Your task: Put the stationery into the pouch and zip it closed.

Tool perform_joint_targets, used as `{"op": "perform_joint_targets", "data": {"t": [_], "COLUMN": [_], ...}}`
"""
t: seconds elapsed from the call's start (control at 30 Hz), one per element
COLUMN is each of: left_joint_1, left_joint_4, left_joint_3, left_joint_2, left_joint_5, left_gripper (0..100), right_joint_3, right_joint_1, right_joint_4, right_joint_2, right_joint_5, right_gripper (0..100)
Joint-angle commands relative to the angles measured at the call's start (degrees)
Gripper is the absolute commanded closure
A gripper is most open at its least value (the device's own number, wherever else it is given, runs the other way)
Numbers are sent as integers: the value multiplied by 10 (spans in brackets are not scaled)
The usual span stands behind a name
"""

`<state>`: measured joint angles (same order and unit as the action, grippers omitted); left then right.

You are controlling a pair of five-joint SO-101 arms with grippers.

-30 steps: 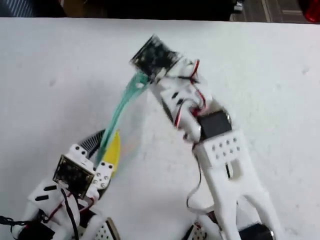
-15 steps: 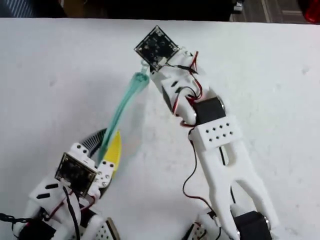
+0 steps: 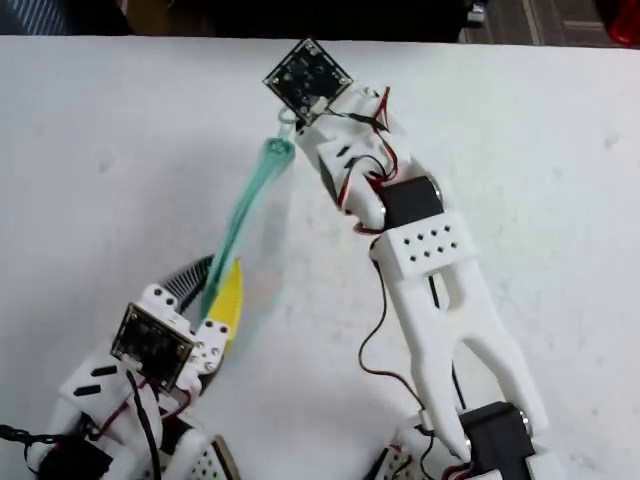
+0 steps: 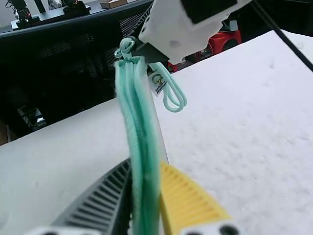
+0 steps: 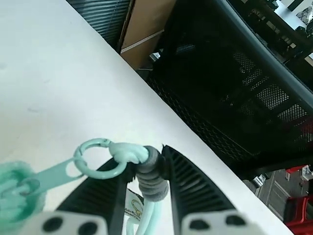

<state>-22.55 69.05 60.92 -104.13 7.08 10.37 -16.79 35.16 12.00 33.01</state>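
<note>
**High view:** the teal zip pouch [image 3: 235, 225] hangs edge-on over the white counter [image 3: 110, 140], stretched from lower left up to upper centre. The left gripper [image 3: 212, 290] pinches its lower end between 1 grey and 1 yellow finger. The right gripper [image 3: 297, 112], tucked under its camera board, holds the upper end by the zip pull. I judge this the closing step, with the pull near the end of its run. Whether the stationery is inside cannot be told. The counter's far edge lies near the right gripper, so further pulling that way has little room. There is open surface at upper left and at right.

**Left wrist view:** the fingers [image 4: 188, 203] are narrow, clamped on the pouch's zip seam, which rises to the upper centre. There the right gripper [image 4: 139, 49] grips the pull, and a teal cord loop [image 4: 173, 98] dangles beside it.

**Right wrist view:** the black fingers [image 5: 112, 186] are closed on the cord's grey sleeve [image 5: 151, 178]. A ring [image 5: 98, 156] links it to the pull tab [image 5: 51, 171] at lower left. Next comes a short, straight tug to seat the slider while the left side keeps tension. Black mesh [image 5: 220, 98] stands beyond the counter edge.
</note>
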Motion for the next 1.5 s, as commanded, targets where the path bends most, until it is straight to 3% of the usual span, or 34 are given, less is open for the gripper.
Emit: {"op": "perform_joint_targets", "data": {"t": [0.0,0.37,0.53,0.6,0.8,1.0,1.13,1.3,1.47], "left_joint_1": [-10,-10,-8,-8,-8,-8,-8,-9,-8], "left_joint_4": [14,11,11,11,11,11,13,14,15], "left_joint_3": [-28,-25,-24,-24,-24,-24,-24,-23,-23], "left_joint_2": [-7,-7,-7,-7,-7,-7,-7,-7,-7], "left_joint_5": [4,4,4,4,4,4,4,4,4], "left_gripper": [980,980,980,980,980,980,980,980,980], "right_joint_3": [-36,-35,-37,-38,-38,-38,-39,-40,-107], "right_joint_1": [86,84,84,86,85,84,63,-28,-109], "right_joint_4": [15,82,220,274,402,464,483,488,498], "right_joint_2": [-15,30,65,90,199,294,338,368,348], "right_joint_5": [2,1,6,6,3,2,2,-4,-89], "right_gripper": [982,970,777,742,840,986,968,964,967]}}
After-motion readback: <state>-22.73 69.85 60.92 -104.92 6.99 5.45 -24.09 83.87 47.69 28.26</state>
